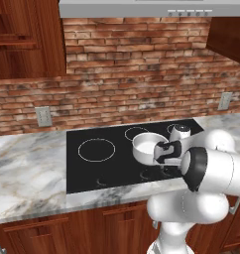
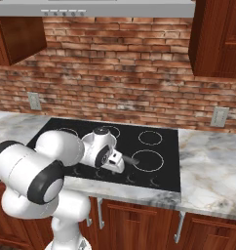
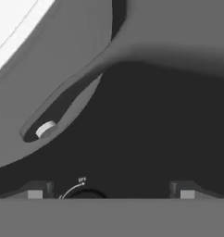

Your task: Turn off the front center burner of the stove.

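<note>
The stove (image 1: 117, 171) is a glossy black cooktop set into the marble counter. The front center burner is hidden behind the steel saucepan (image 1: 148, 147) and my arm. My hand (image 1: 167, 151) reaches down just right of the pan, toward the stove's front strip. In the hand view my gripper (image 3: 110, 193) is open and holds nothing, its fingertips (image 3: 35, 193) wide apart just above the glass. A dark round control (image 3: 86, 194) with a white arc and an "OFF" label sits low between them, left of centre. The pan's grey handle (image 3: 77, 65) with its slot hangs overhead.
A larger plain white ring (image 1: 96, 150) marks the stove's left side, and more rings (image 2: 147, 159) lie to the right. Marble counter (image 1: 28, 168) runs on both sides. Behind stand a brick wall with outlets (image 1: 43, 116), a hood and wood cabinets.
</note>
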